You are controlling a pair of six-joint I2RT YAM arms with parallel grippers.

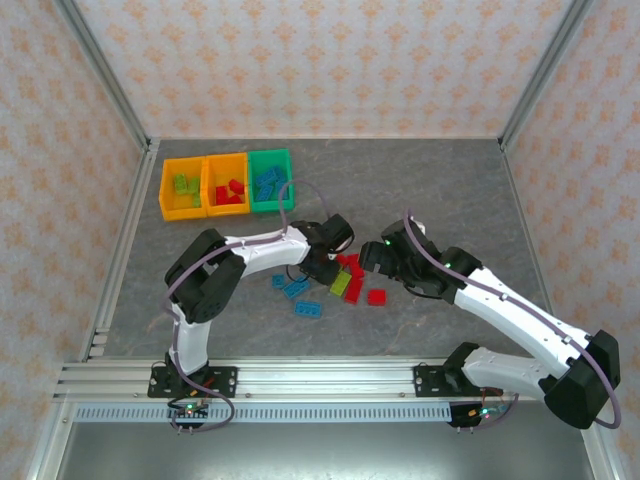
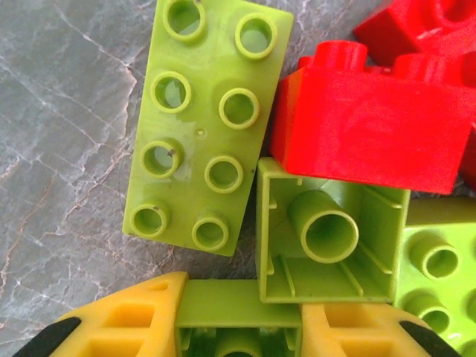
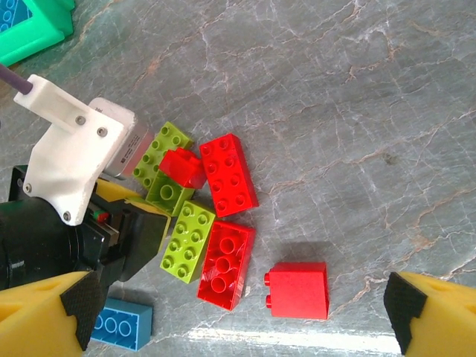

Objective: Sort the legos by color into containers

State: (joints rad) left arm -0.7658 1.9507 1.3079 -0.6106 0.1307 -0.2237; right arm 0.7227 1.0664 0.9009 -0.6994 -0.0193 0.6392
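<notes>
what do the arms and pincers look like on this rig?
The left arm and right arm have white links, black joints and a purple cable along each. The left pincer and right pincer have yellow fingers with black pads.

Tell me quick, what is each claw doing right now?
Left gripper: closed on a lime green lego.
Right gripper: open, holding nothing.

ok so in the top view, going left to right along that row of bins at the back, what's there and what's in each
left orange bin with lime green legos → middle orange bin with red legos → green bin with blue legos
</notes>
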